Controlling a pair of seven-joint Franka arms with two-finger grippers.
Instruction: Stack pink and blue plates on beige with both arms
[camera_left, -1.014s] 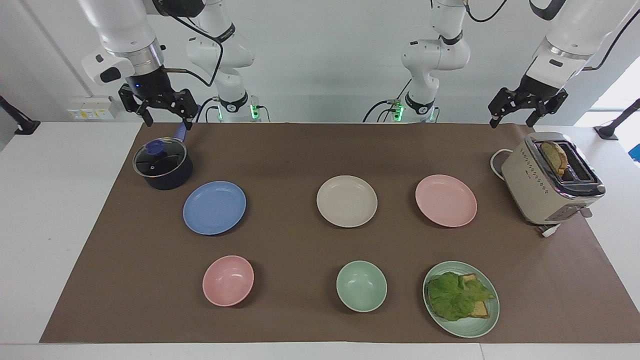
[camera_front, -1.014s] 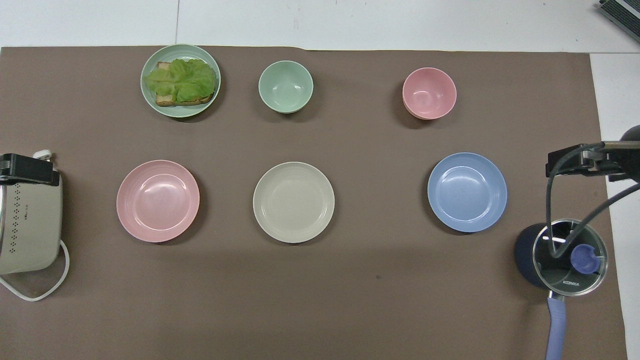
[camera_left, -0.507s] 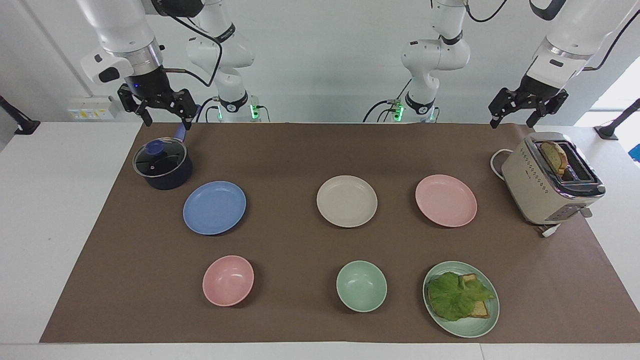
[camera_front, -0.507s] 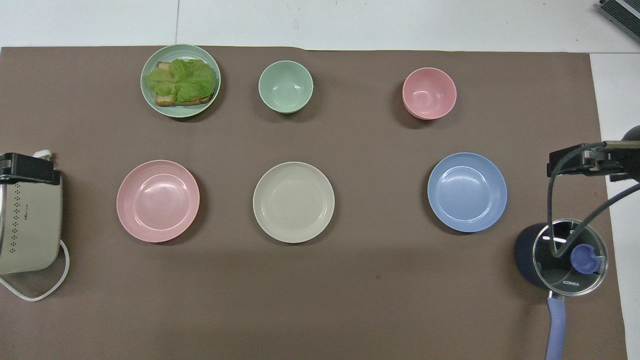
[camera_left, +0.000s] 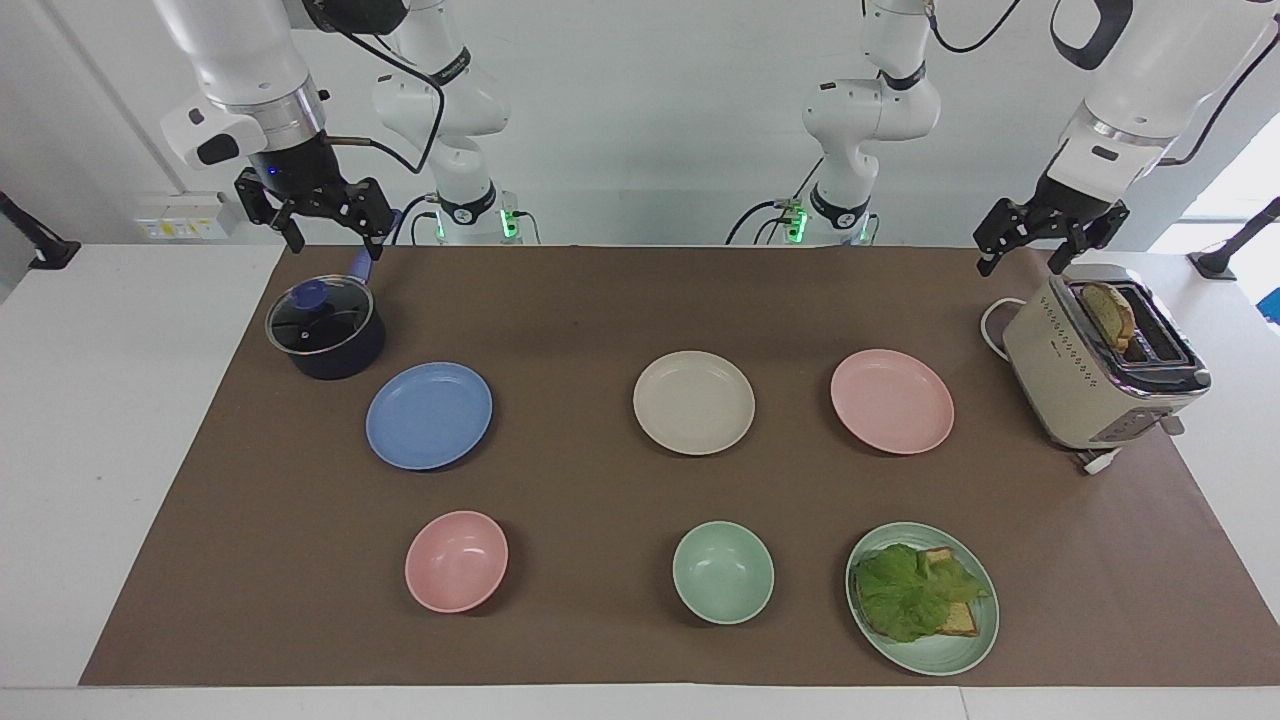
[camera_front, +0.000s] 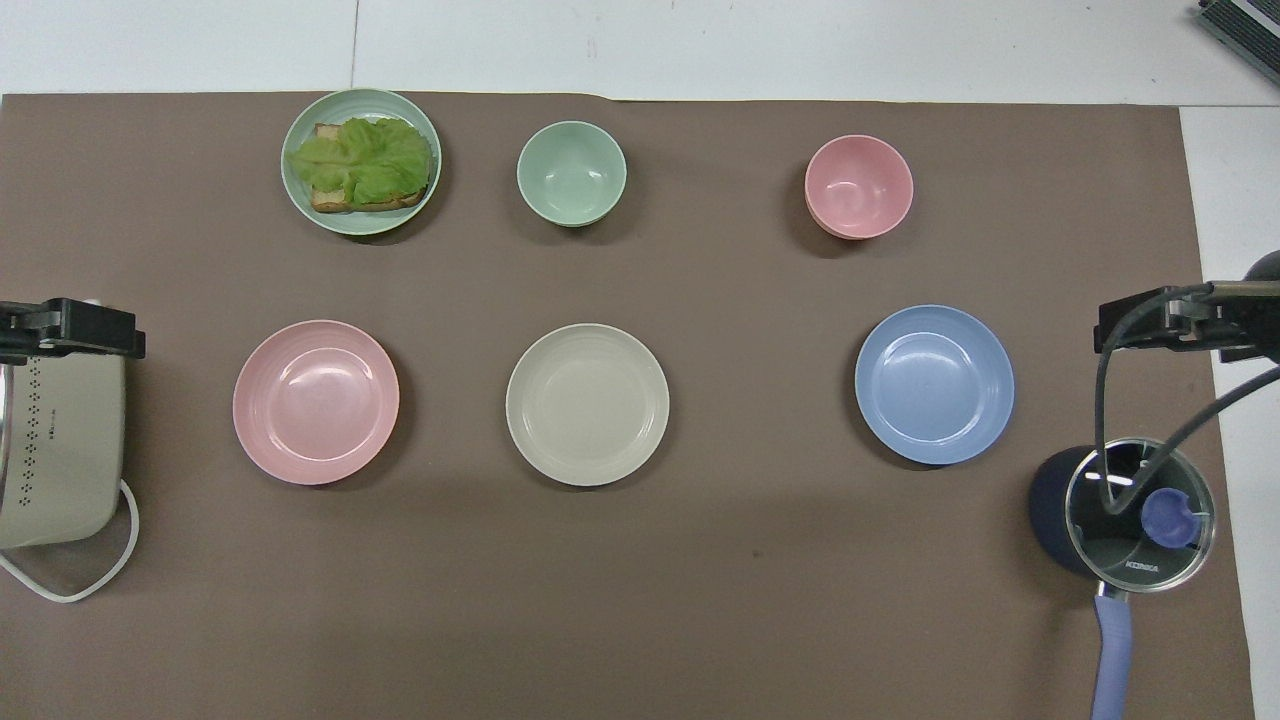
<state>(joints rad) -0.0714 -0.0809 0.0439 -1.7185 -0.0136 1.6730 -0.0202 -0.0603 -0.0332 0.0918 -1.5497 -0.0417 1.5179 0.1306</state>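
Overhead view: four separate plates (camera_front: 587, 404).

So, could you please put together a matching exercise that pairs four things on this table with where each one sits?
Things:
1. blue plate
2. pink plate
3. beige plate
4. green plate

Places:
A. between the two other plates of its row
B. beside the toaster, toward the left arm's end of the table
C. beside the lidded pot, toward the right arm's end
D. farther from the robots than the pink plate, holding lettuce on toast

Pairs: 1-C, 2-B, 3-A, 4-D
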